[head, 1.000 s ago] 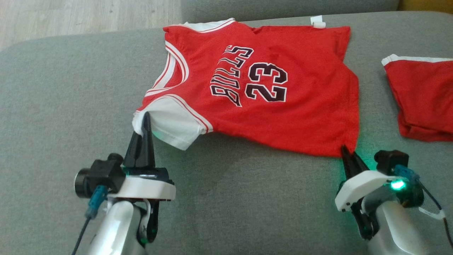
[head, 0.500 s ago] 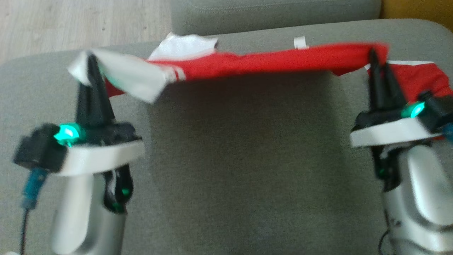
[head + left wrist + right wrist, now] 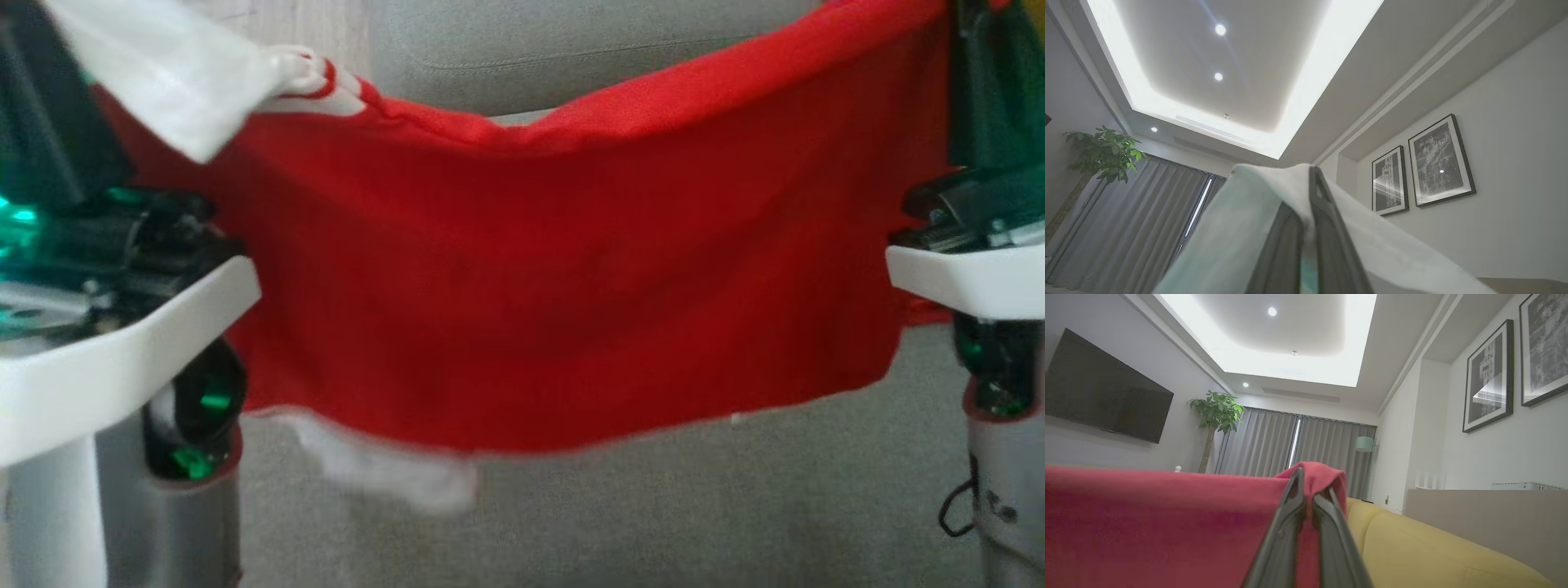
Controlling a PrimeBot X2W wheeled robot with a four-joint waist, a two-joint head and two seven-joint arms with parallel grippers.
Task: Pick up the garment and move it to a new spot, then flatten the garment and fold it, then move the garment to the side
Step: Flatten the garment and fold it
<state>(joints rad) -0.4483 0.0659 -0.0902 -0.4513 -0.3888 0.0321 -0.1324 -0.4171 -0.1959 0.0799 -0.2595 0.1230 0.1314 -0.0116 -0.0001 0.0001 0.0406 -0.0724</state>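
Above the grey cushion point(image 3: 669, 506): the garment point(image 3: 563, 278), a red jersey, hangs stretched between both arms, clear of the seat, its top edge sagging in the middle.
Left gripper point(image 3: 1309, 181): clenched on the white sleeve point(image 3: 163, 90) (in the left wrist view the cloth drapes over both fingers), with the fingers pointing up toward the ceiling.
Right gripper point(image 3: 1311, 486): clamped on a red corner of the garment, which bunches over the fingertips.
Lower hem: hanging loose and roughly level, with a white patch point(image 3: 392, 478) dangling at its left end, too blurred to make out.
Behind, left wrist view: two framed pictures point(image 3: 1439, 161) on the wall, a leafy plant point(image 3: 1106, 153) and grey curtains point(image 3: 1126, 228).
Behind, right wrist view: a yellow sofa point(image 3: 1433, 547) beside the garment and a dark screen point(image 3: 1106, 400) on the wall.
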